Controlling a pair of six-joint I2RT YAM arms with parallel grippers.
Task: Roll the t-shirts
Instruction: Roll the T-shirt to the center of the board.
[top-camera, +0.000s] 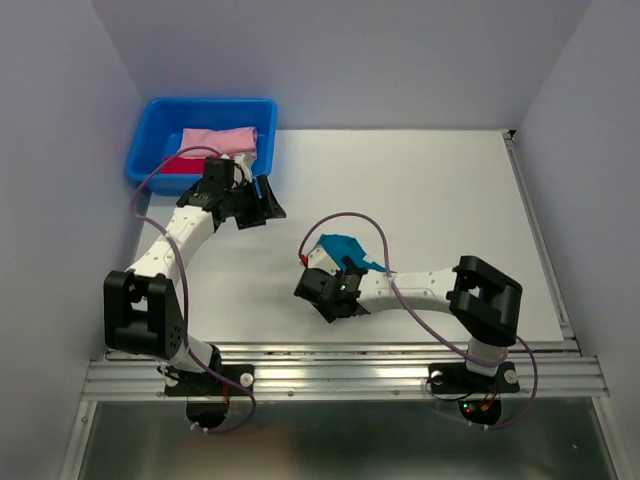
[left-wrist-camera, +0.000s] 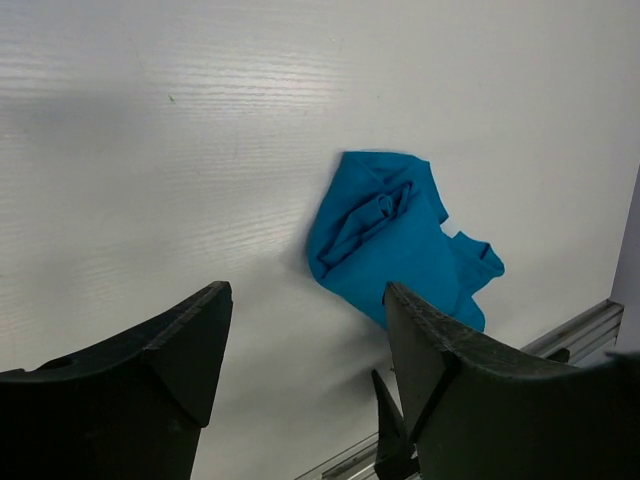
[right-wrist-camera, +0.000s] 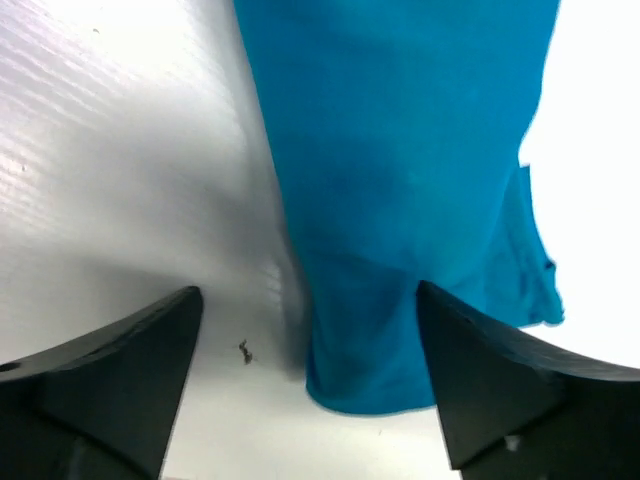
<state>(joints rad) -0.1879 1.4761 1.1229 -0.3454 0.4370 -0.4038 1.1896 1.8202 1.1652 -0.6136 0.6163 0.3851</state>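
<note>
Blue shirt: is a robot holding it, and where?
Nothing is held. The teal t-shirt lies loose on the table, between the jaws of the open right end effector; the left end effector is open and empty.

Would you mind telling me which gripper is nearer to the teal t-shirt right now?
Right. The right gripper is directly over the teal t-shirt, jaws open; the left gripper sits away from it, near the blue tub.

The teal t-shirt (top-camera: 343, 247) is lying near the table (top-camera: 450, 220) middle, partly under the right gripper (top-camera: 338, 272), while a pink bundle (top-camera: 220, 138) and seemingly a red bundle (top-camera: 180, 165) are sitting in the far-left blue tub (top-camera: 150, 130).
</note>
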